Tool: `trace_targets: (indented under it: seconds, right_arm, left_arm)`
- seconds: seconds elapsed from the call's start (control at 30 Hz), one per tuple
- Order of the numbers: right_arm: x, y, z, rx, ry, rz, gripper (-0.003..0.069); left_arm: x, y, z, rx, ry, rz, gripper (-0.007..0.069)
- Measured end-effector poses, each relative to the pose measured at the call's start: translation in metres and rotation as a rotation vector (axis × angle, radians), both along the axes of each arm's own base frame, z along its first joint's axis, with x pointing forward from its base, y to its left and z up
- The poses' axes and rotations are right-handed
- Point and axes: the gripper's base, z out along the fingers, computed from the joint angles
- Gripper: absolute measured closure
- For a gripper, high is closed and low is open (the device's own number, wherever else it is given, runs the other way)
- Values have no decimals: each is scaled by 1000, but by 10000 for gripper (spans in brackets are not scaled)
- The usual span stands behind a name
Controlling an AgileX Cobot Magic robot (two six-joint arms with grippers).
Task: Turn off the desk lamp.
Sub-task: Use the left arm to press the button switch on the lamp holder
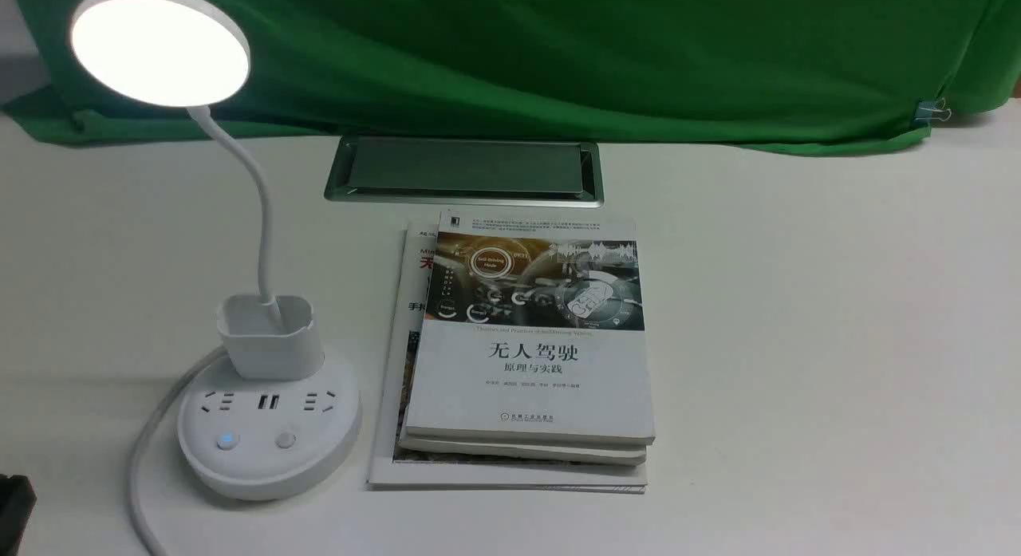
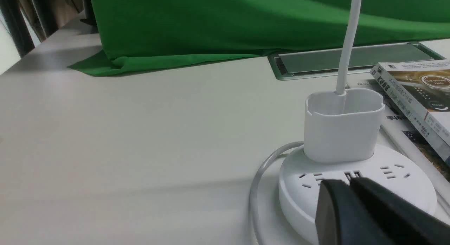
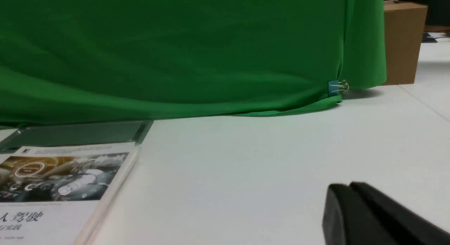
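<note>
A pile of books [image 1: 530,380] lies flat on the white table [image 1: 798,341], just beside the base of the desk lamp [image 1: 267,428], on its right; behind the pile sits a dark, silver-edged panel [image 1: 467,167], and beyond that hangs a green cloth [image 1: 558,53] with a binder clip [image 1: 932,112] at its right end. A grey cable [image 1: 147,452] curves around the lamp base's left side. The desk lamp stands upright at the table's left, its disc head lit and facing the robot, tilted downward; its neck rises from the cup holder [image 1: 275,341], bending back and leftward. That holder is open at the top, with only the neck's foot seen inside. The left gripper's fingers [image 2: 346,183] are pressed together, as are the right gripper's [image 3: 344,188], well apart from the books.
</note>
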Motion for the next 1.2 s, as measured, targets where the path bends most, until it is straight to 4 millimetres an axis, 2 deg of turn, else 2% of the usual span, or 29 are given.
trace_targets:
  seconds: [0.57,1.2]
  right_arm:
    - [0,0,0,0,0,0,622]
    - [0,0,0,0,-2,0,622]
  left_arm:
    - [0,0,0,3,0,0,606]
    - [0,-2,3,-98,-31,-6,606]
